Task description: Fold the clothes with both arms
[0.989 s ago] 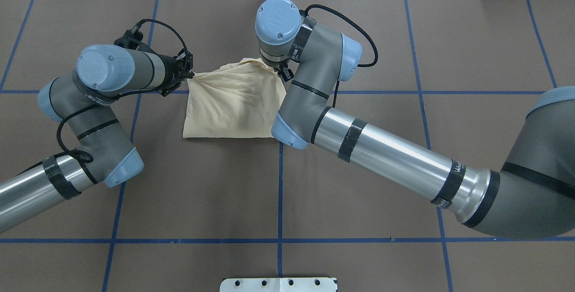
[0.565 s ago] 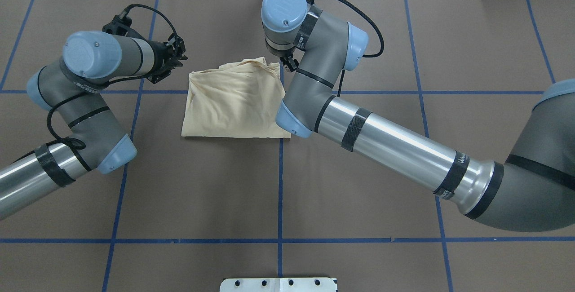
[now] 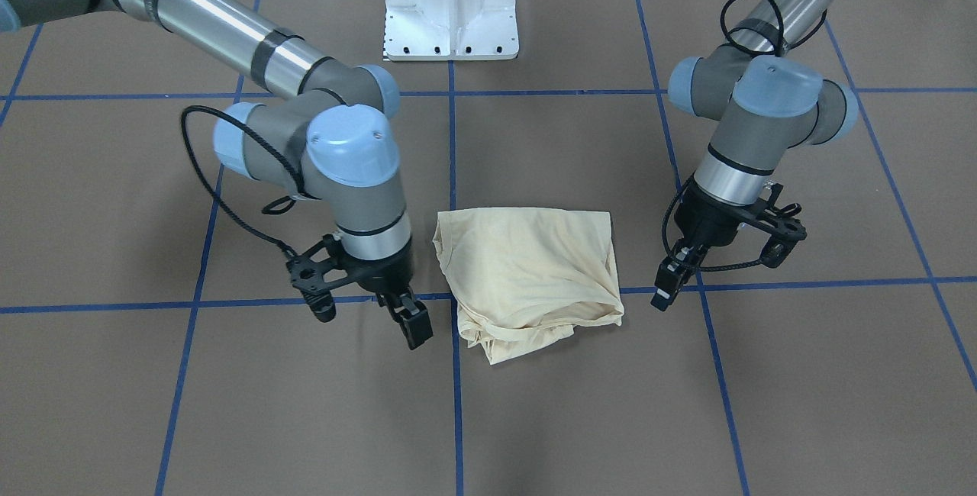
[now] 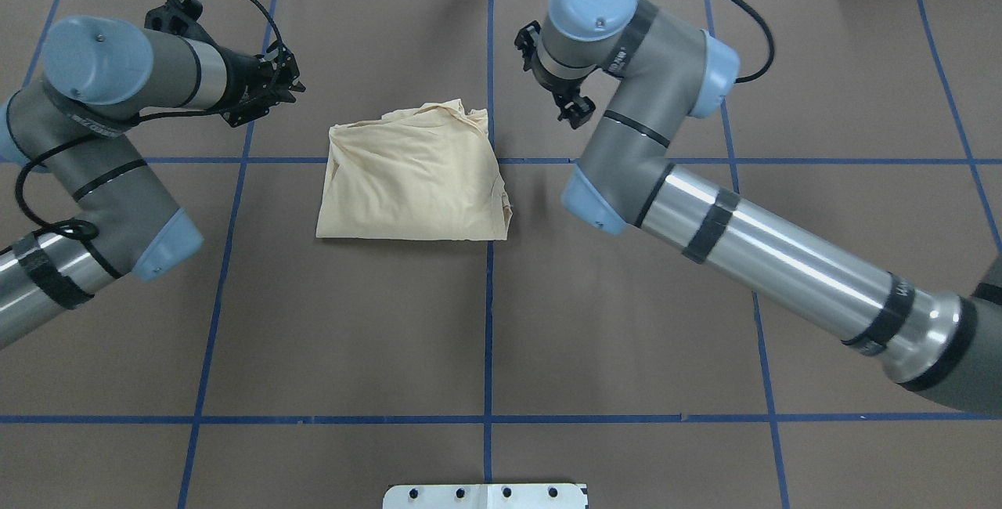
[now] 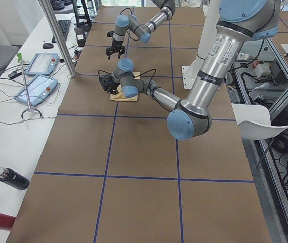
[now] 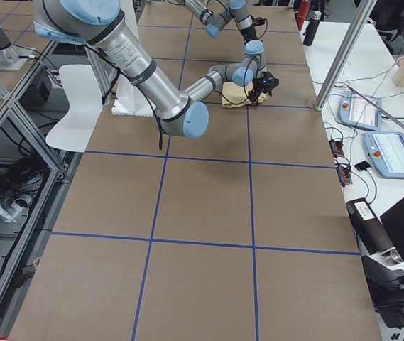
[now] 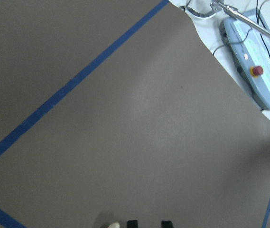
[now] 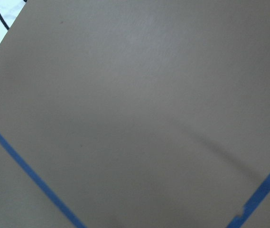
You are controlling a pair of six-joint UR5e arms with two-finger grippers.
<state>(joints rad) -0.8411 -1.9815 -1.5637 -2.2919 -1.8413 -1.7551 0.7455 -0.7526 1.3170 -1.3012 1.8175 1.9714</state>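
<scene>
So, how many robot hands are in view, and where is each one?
2. The left hand hangs beside one end of the shirt; the right hand hangs beside the opposite end. Neither touches the cloth.

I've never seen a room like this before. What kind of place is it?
Most likely a robot lab. The left arm and right arm reach over a table marked with blue tape lines, a shirt lies between them, and control pads sit on a side bench.

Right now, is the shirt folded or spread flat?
Folded: the shirt lies as a compact layered rectangle, no sleeve sticking out.
</scene>
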